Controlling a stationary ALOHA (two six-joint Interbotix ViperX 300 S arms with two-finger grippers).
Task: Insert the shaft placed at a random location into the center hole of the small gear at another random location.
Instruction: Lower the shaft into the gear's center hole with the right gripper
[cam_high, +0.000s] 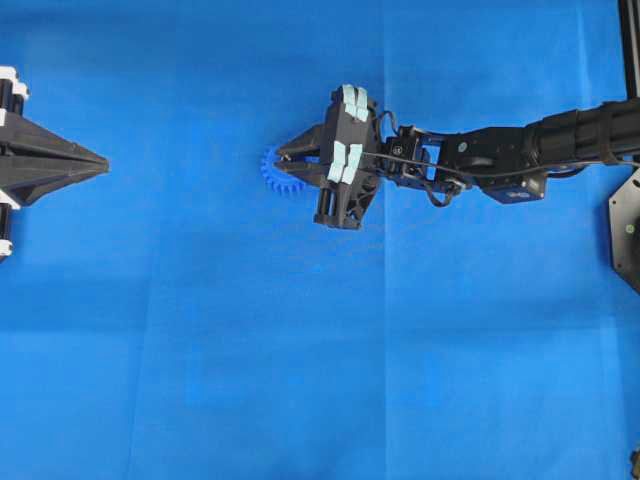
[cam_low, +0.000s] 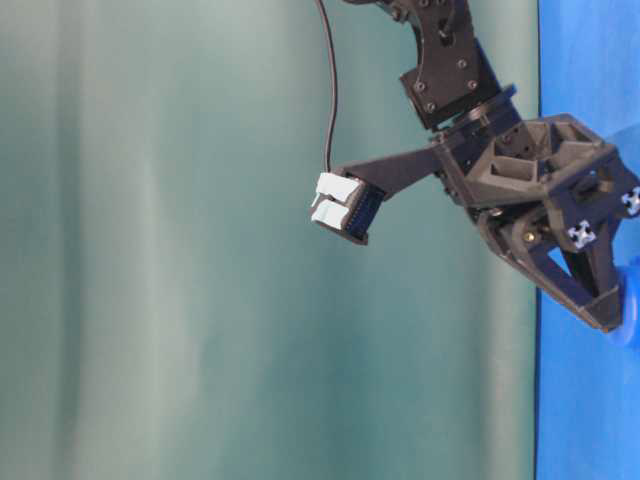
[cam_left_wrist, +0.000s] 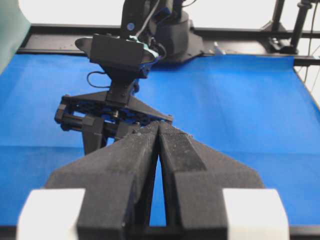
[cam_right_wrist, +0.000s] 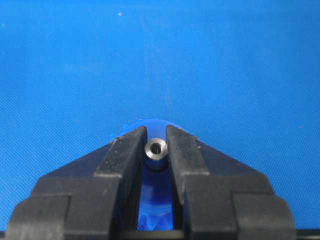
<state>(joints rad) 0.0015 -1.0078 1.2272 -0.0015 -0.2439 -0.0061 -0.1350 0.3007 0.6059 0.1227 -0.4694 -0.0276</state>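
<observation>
The right gripper (cam_right_wrist: 156, 150) is closed on the shaft (cam_right_wrist: 155, 148) — a small silvery pin seen end-on between the two black fingers (cam_right_wrist: 125, 160). Just under it lies the small gear (cam_high: 279, 172), blue and toothed, on the blue cloth (cam_high: 200, 350) near the middle of the counter; the gripper tips are over its right part. The center hole is hidden by the pin. The left gripper (cam_left_wrist: 158, 131) rests at the left edge, its fingers pressed together on nothing. No readable writing or label shows anywhere.
</observation>
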